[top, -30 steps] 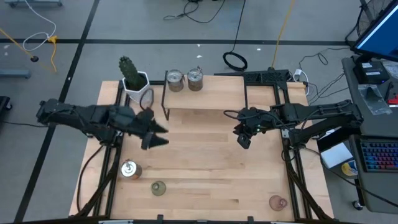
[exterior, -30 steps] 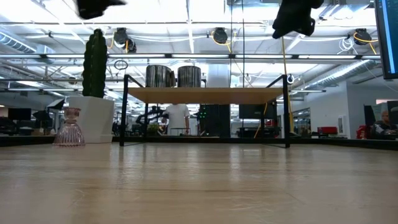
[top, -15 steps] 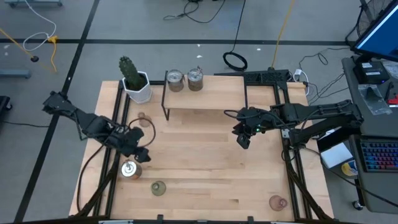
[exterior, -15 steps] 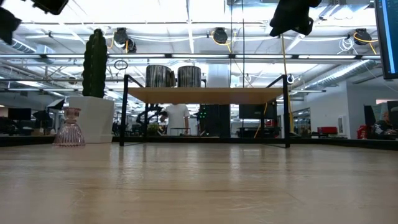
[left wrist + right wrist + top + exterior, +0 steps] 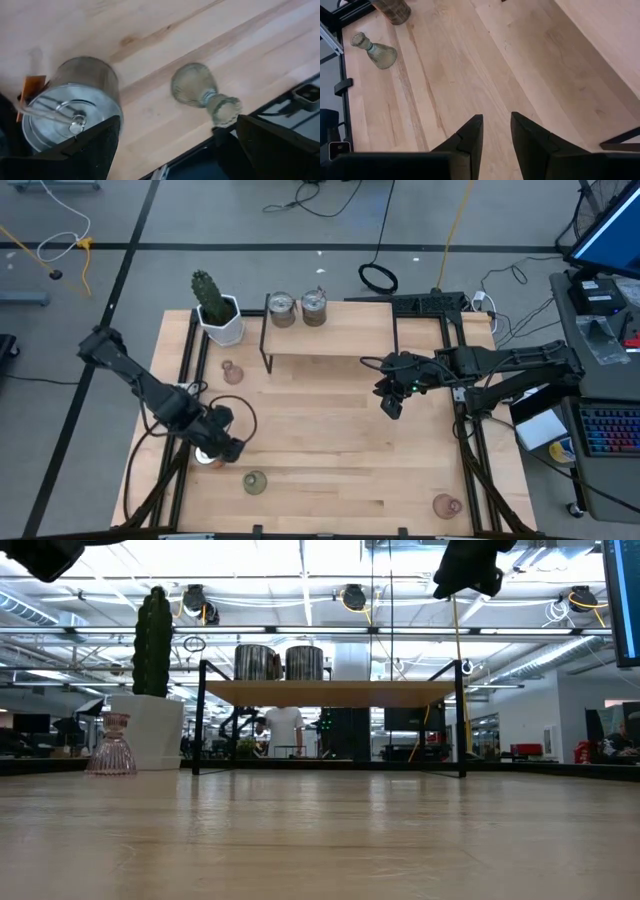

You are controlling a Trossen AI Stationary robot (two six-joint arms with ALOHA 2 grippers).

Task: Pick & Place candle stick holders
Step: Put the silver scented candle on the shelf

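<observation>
A squat silvery holder [image 5: 205,453] [image 5: 75,107] stands near the table's left edge, and an olive glass holder [image 5: 254,481] [image 5: 202,95] is nearer the front. My left gripper [image 5: 218,444] [image 5: 180,150] hangs open, pointing down; the silvery holder lies beside one finger, not between the two. Two more silvery holders [image 5: 281,309] [image 5: 314,306] stand on the raised shelf [image 5: 330,340]. One pink glass holder [image 5: 231,370] stands by the shelf's left leg, another [image 5: 446,504] at the front right. My right gripper [image 5: 390,404] [image 5: 496,135] hovers right of centre, narrowly open and empty.
A green cactus in a white pot [image 5: 215,310] stands at the far left corner. The shelf's black legs [image 5: 198,720] rise from the table. Black frame rails [image 5: 180,480] run along both sides. Bare wood [image 5: 340,450] lies between the arms.
My left gripper has swung from beside the shelf's left leg toward the table's near left corner and sunk, tipping from nearly level to pointing down and rolling, now over the silvery holder. The pink holder by the shelf has come into sight. Nothing on the table has moved.
</observation>
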